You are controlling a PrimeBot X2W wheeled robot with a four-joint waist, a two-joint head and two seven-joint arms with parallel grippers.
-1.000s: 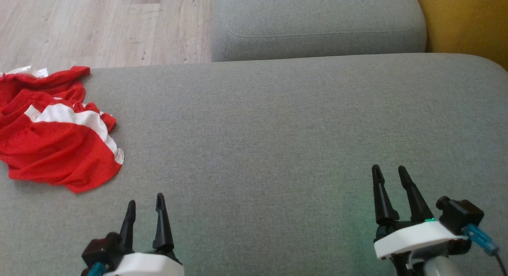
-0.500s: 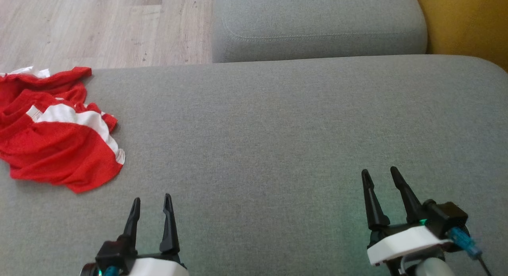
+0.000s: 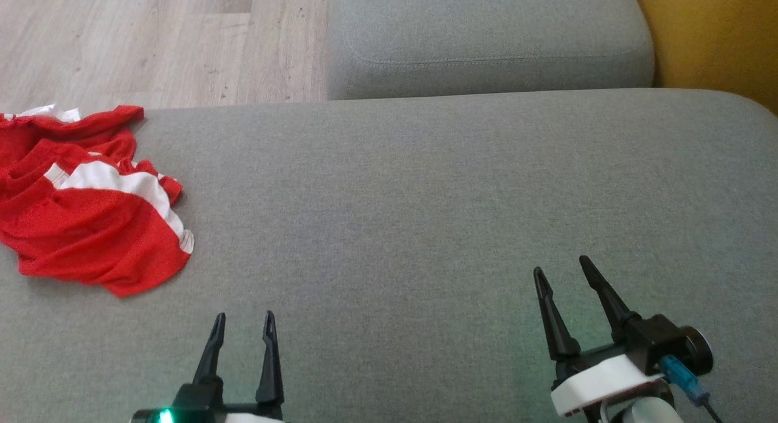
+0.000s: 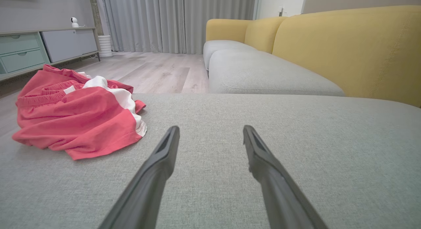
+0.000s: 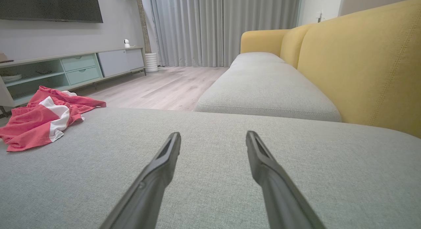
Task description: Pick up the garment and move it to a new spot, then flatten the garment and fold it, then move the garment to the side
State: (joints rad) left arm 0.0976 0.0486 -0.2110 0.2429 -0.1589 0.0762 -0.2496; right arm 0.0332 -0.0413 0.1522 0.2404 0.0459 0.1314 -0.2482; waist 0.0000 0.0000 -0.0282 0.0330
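red and white garment (image 3: 91, 228) lies crumpled on the grey sofa cushion (image 3: 425, 186). left end effector (image 3: 244, 316) and right end effector (image 3: 561, 265) both open, neither touching it.

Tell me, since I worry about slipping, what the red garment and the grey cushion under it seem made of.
The red and white shorts look like thin mesh sports knit, probably polyester: fine pitted texture and soft crumpled folds. The grey seat cushion looks like matte woven upholstery over padding: flecked weave, rounded edges.
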